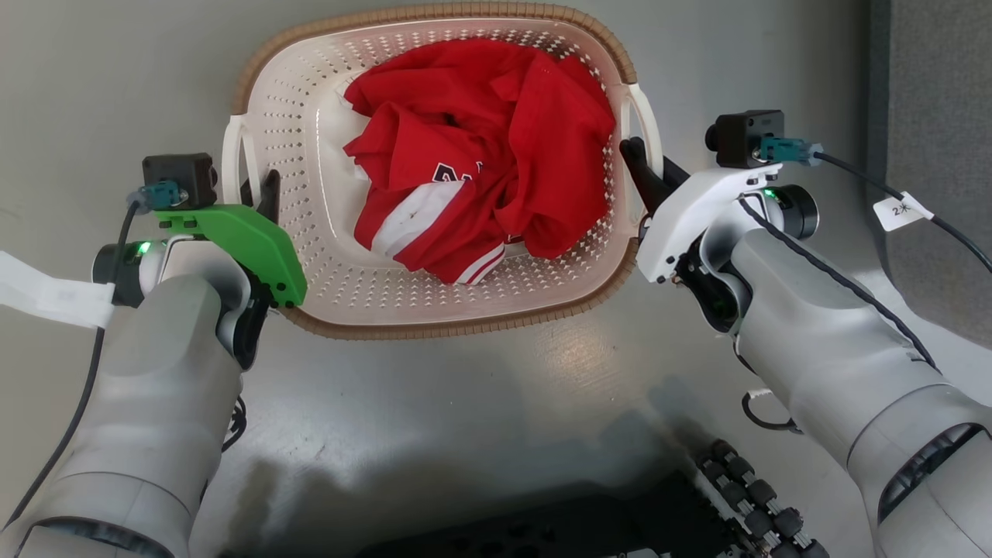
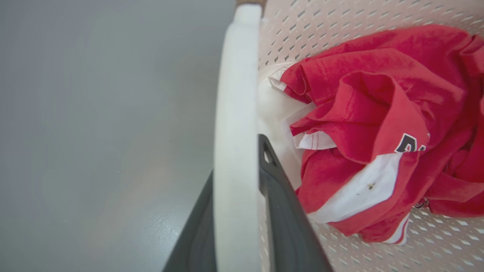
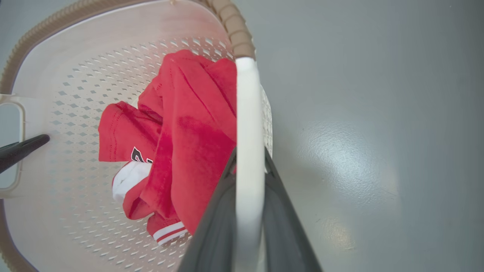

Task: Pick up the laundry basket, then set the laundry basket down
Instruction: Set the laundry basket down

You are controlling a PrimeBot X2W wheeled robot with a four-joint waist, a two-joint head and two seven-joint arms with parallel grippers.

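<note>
laundry basket (image 1: 302, 124) at 12 o'clock of head view, over grey floor (image 1: 465, 403) | red garment (image 1: 496, 155) inside | left gripper (image 1: 258, 194) at basket's 9 o'clock, fingers clamped either side of white handle (image 1: 231, 155) | right gripper (image 1: 642, 167) at 3 o'clock, likewise clamping opposite handle (image 1: 649, 116)

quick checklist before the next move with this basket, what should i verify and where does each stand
1. Left gripper fingers either side of the left handle: ok.
2. Right gripper fingers either side of the right handle: ok.
3. Red garment fully inside the laundry basket, nothing over the rim: ok.
4. Basket level between the arms: cannot tell.
5. Basket bottom resting on the floor or lifted off it: cannot tell.
</note>
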